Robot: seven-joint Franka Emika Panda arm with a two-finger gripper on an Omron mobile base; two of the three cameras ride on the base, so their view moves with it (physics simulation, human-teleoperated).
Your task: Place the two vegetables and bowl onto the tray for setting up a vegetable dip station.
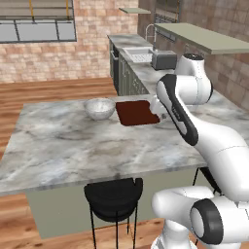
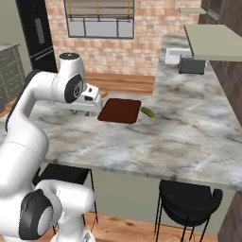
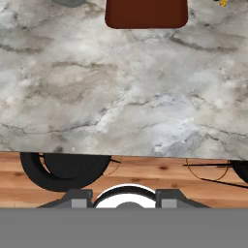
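On a marbled grey surface, a flat reddish-brown tray lies bare, silvery bowl at its 9 o'clock; pincer state cannot be told.

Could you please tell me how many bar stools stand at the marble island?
2: one black stool at the island's near-left side, another stool at its near-right side; others may be hidden.

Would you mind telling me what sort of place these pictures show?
A simulated home kitchen, most likely: a marble island counter with a black stool, a sink along the brick wall, and a toaster.
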